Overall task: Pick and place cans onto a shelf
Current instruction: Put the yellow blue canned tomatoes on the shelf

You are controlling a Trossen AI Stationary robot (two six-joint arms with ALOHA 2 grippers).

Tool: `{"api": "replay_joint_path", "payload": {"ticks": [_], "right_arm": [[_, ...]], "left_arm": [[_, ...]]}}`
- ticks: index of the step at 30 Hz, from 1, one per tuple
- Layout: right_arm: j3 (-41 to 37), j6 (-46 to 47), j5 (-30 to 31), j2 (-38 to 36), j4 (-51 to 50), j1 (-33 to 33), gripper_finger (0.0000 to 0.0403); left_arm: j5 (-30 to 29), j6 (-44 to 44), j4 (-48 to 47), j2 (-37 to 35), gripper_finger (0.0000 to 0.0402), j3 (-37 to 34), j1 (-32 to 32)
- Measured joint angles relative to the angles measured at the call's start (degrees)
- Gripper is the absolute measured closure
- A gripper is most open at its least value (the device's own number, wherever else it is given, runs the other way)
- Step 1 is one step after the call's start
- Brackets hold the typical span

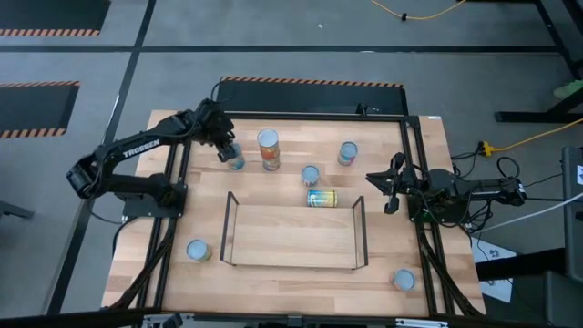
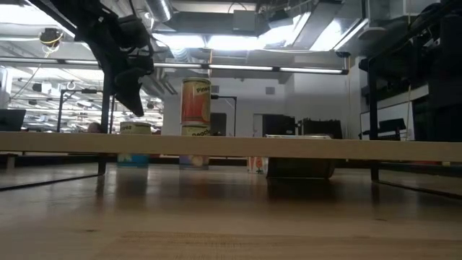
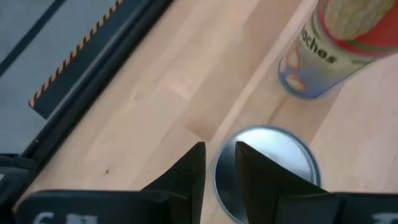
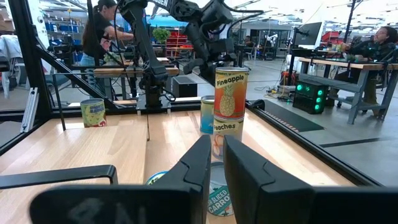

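On the front left of the table one can with a pale top stands alone, well apart from the rest. Farther back, the left gripper hangs just above a blue-labelled can. In the left wrist view its fingers are drawn nearly together, with only a thin gap, over the silvery top of that can and gripping nothing.

Just beside it to the right rises a two-can stack, a pineapple tin on a peaches tin, clear in the right wrist view. The shelf lies at the middle of the table, its board bare. Behind its back right corner a yellow-and-teal can lies on its side, with an upright can just behind that and another farther back and to the right.

The right gripper waits near the right edge, level with the shelf's back rail; its fingers look close to shut and hold nothing, though the narrow gap is hard to judge. A last can stands at the front right corner.
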Motion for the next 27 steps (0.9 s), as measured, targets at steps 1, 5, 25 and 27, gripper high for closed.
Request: {"api": "replay_joint_path", "payload": {"ticks": [1, 5, 25, 27], "right_arm": [[0.00, 0.00, 0.00, 0.02, 0.02, 0.00, 0.0354], [0.00, 0.00, 0.00, 0.02, 0.01, 0.00, 0.0354], [-0.01, 0.00, 0.00, 0.02, 0.01, 0.00, 0.0354], [-0.02, -0.02, 0.00, -0.01, -0.01, 0.00, 0.0354]], "left_arm": [[-0.07, 0.02, -0.44, 0.24, 0.0320, 0.00, 0.00], [-0.37, -0.90, -1.04, 0.96, 0.0320, 0.00, -0.04], [-3.10, -3.02, -0.86, 5.09, 0.0271, 0.11, -0.02], [-3.22, -2.95, -0.73, 6.05, 0.0271, 0.20, 0.00]]}}
